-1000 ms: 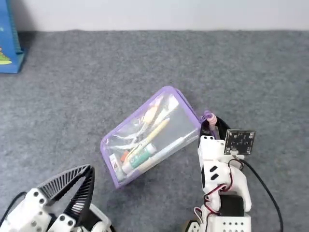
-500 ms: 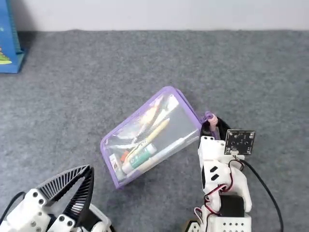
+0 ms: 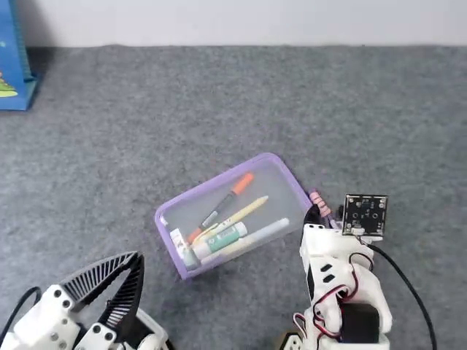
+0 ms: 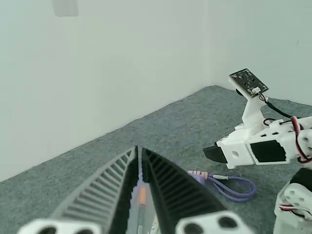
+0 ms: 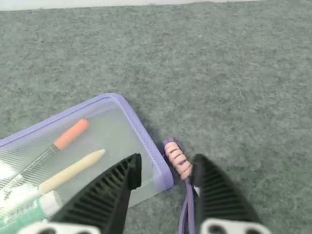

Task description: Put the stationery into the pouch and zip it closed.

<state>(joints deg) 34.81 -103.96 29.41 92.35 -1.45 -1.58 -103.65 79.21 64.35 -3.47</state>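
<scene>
The clear pouch [image 3: 230, 213] with purple trim lies flat on the grey carpet, its zipper edge [image 5: 146, 139] looking closed. Inside are an orange pen [image 3: 232, 189], a yellow pencil [image 3: 244, 211], a white-and-green marker [image 3: 222, 239] and other stationery. Its pink zipper pull [image 5: 176, 158] with a purple cord loop [image 4: 234, 187] rests at the pouch's corner. My right gripper [image 5: 165, 173] stands open over that pull, not clamping it. My left gripper [image 4: 139, 152] is shut and empty near the table's front edge [image 3: 109, 288], apart from the pouch.
A blue box [image 3: 13, 58] stands at the far left by the white wall [image 3: 241, 20]. Bare carpet [image 3: 292, 102] stretches behind and on both sides of the pouch.
The pouch, tilted up on its edge before, has dropped flat onto the carpet. The right gripper has let go of the pull and drawn back slightly. The left arm stays put.
</scene>
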